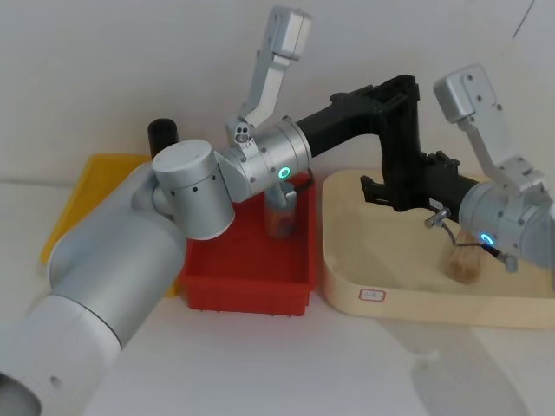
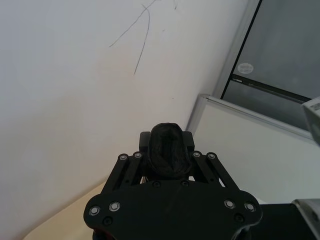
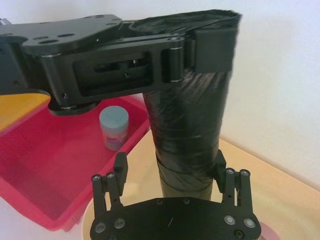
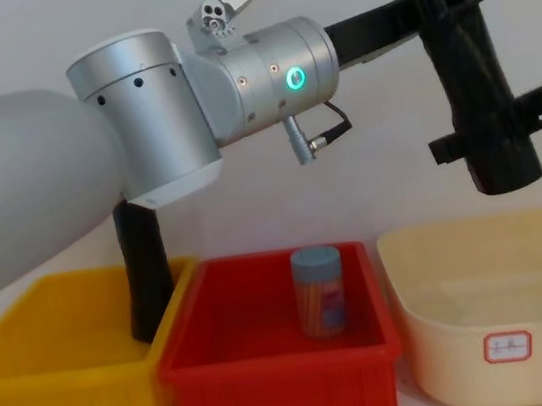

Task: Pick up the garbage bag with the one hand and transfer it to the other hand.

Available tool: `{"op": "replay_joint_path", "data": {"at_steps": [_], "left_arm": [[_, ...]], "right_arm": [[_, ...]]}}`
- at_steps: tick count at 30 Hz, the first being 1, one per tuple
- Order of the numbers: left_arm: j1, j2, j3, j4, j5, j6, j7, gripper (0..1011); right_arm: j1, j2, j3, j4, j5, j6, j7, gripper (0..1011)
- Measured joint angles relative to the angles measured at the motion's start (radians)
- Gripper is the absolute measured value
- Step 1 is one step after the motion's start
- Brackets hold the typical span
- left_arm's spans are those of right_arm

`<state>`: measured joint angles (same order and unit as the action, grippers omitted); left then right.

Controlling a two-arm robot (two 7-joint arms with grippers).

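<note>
We see the garbage bag (image 4: 478, 93) held in the air above the cream tray (image 4: 501, 327), its long axis nearly upright, the top leaning slightly left. The one hand (image 4: 445, 2) is clamped on its top end. The other hand (image 4: 484, 138) has its fingers open on both sides of the lower part, not gripping it.

I see the garbage bag (image 3: 189, 125) as matt black film, wrinkled and faintly sheened where it is wound tight. The left end effector (image 4: 426, 10) and right end effector (image 4: 465, 143) both look like matt black hard plastic with small bright metal screws. My arm housings (image 4: 263, 73) are smooth satin silver metal. The red bin (image 4: 276, 384), yellow bin (image 4: 66, 393) and cream tray (image 4: 514, 351) look like smooth, slightly glossy plastic.
</note>
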<state>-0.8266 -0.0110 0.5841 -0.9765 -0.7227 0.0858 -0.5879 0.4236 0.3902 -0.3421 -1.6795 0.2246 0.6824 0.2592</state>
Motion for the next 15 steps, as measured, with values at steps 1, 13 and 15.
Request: {"op": "replay_joint_path", "data": {"at_steps": [1, 13, 15], "left_arm": [[-0.001, -0.001, 0.0, 0.0, -0.001, 0.0, 0.0, 352], [-0.013, -0.011, 0.004, 0.004, -0.007, 0.0, -0.006, 352], [-0.014, -0.011, 0.005, 0.005, -0.008, 0.0, -0.006, 352]], "right_arm": [[0.003, -0.002, -0.001, 0.004, -0.001, 0.0, 0.001, 1000], [0.021, -0.013, -0.009, 0.029, -0.007, -0.003, 0.007, 841], [0.023, -0.015, -0.01, 0.032, -0.008, -0.004, 0.008, 749]]}}
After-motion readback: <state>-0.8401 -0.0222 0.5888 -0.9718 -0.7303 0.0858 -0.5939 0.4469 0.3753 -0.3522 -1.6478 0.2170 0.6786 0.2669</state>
